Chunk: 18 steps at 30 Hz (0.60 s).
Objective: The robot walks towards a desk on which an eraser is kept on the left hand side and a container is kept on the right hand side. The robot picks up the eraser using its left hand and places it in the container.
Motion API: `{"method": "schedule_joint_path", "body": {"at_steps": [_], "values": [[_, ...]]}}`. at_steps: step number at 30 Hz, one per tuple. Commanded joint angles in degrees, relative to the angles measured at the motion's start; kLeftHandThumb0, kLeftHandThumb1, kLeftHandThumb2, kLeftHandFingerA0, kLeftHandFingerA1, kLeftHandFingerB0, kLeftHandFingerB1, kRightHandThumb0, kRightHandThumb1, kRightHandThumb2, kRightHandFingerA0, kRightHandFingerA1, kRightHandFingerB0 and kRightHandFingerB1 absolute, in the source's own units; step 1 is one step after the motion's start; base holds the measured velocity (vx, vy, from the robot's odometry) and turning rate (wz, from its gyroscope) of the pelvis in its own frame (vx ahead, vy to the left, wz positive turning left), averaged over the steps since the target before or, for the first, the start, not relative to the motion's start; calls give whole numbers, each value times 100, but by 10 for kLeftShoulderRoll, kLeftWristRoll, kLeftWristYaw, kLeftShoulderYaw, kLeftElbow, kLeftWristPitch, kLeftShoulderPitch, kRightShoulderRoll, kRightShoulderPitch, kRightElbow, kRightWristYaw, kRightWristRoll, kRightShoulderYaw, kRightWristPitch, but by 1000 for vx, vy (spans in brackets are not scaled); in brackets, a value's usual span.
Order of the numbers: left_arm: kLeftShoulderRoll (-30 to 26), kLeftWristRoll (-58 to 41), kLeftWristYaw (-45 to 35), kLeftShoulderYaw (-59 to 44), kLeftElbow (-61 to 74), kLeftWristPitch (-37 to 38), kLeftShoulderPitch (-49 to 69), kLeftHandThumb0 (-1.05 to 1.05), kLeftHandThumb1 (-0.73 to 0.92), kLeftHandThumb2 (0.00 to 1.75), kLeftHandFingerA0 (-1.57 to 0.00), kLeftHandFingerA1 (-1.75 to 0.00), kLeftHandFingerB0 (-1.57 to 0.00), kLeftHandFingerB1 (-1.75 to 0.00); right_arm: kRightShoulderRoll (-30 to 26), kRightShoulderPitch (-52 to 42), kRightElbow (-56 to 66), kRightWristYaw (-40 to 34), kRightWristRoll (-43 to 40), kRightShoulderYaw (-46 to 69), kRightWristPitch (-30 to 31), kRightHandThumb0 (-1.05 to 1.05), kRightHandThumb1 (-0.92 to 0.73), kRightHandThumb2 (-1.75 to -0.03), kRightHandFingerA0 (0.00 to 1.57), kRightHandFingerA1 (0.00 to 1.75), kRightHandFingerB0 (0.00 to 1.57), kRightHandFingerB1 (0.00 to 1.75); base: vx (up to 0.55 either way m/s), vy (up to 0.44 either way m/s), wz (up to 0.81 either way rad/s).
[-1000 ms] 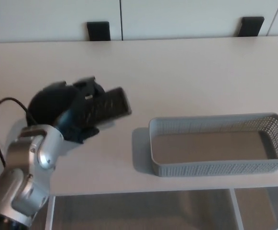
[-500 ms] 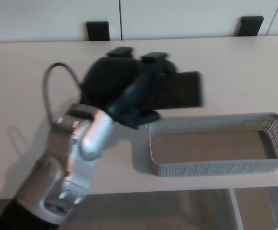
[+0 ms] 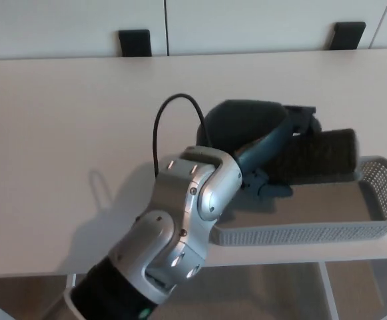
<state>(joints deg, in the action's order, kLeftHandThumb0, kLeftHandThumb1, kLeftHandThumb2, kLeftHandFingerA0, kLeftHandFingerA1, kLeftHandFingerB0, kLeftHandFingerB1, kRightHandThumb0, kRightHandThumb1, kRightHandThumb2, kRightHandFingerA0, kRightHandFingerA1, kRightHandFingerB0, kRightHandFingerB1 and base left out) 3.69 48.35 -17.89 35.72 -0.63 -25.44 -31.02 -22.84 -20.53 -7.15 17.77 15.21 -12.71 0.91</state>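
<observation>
My left hand (image 3: 263, 143) reaches across from the lower left and hangs over the grey mesh container (image 3: 380, 230) at the right of the desk. It is shut on the dark rectangular eraser (image 3: 323, 155), which sticks out to the right over the container's back rim. The silver forearm (image 3: 180, 227) covers the container's left end. My right hand does not show.
The pale desk (image 3: 60, 133) runs the full width of the picture, its front edge just below the container. Two black brackets (image 3: 134, 41) sit at the wall behind the desk. A black cable (image 3: 163, 127) loops up from my wrist.
My left arm has swung to the right with the eraser, from the left part of the desk to above the container. The container has not moved.
</observation>
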Motion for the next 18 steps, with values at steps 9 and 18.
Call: {"method": "schedule_joint_path", "body": {"at_steps": [9, 18], "values": [[27, -5, 35, -14, -76, -41, 15, -42, 71, 61, -89, -99, -59, -45, -13, 10, 9, 12, 8, 0, 18, -24, -42, -52, 89, 51, 70, 46, 0, 0, 0], [-26, 12, -93, 17, -23, -76, -3, -100, 86, 65, 0, 0, 0, 0, -21, 18, 16, 20, 13, -1, 20, -24, -43, -53, 88, 50, 69, 45, 0, 0, 0]]}}
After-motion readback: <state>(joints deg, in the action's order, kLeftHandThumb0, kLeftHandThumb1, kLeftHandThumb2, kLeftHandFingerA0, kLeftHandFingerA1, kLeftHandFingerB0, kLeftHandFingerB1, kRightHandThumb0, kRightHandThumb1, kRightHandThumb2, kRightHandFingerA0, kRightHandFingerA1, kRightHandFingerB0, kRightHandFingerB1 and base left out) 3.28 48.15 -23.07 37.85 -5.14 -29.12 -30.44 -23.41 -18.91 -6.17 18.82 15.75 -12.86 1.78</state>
